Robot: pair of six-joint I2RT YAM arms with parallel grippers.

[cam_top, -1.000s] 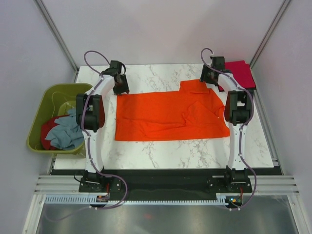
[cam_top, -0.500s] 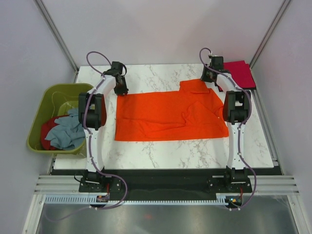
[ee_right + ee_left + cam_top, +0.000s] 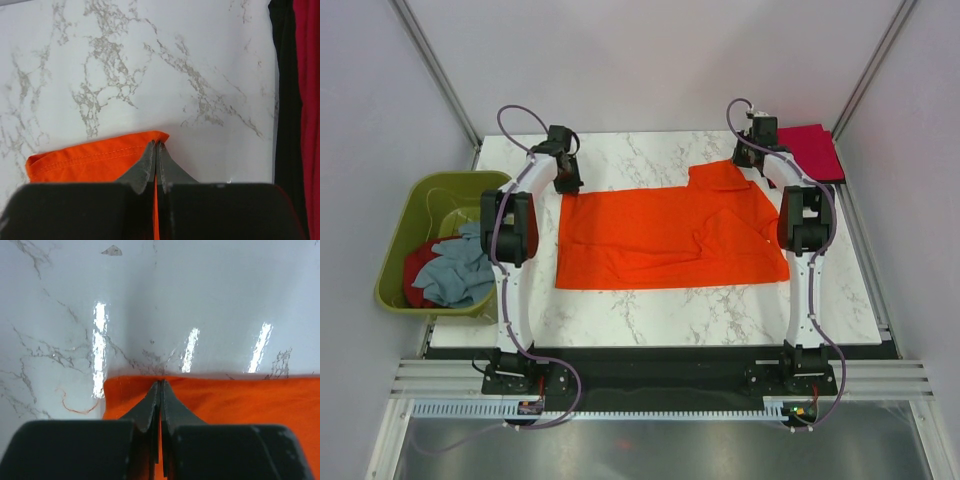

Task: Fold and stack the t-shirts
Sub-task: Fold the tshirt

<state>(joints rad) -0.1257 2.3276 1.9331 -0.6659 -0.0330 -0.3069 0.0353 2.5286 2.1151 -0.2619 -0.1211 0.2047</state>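
Note:
A bright orange t-shirt (image 3: 670, 238) lies spread flat across the middle of the marble table. My left gripper (image 3: 567, 181) is at its far left corner, shut on the shirt's far edge (image 3: 235, 400), with orange cloth showing between the jaws. My right gripper (image 3: 752, 160) is at the far right, shut on the sleeve's hemmed corner (image 3: 95, 160). A folded crimson red t-shirt (image 3: 812, 151) lies at the table's far right corner, its edge (image 3: 306, 100) showing in the right wrist view. A pale grey-blue t-shirt (image 3: 455, 266) and another red t-shirt (image 3: 418, 272) lie crumpled in the tub.
An olive-green plastic tub (image 3: 404, 222) stands off the table's left edge. Bare marble (image 3: 720, 320) runs along the near side of the orange shirt. The enclosure's white walls stand close on the left, right and far sides.
Both grippers went from open to shut on the orange shirt's far edge. The arms shifted only slightly; the shirt lies as before.

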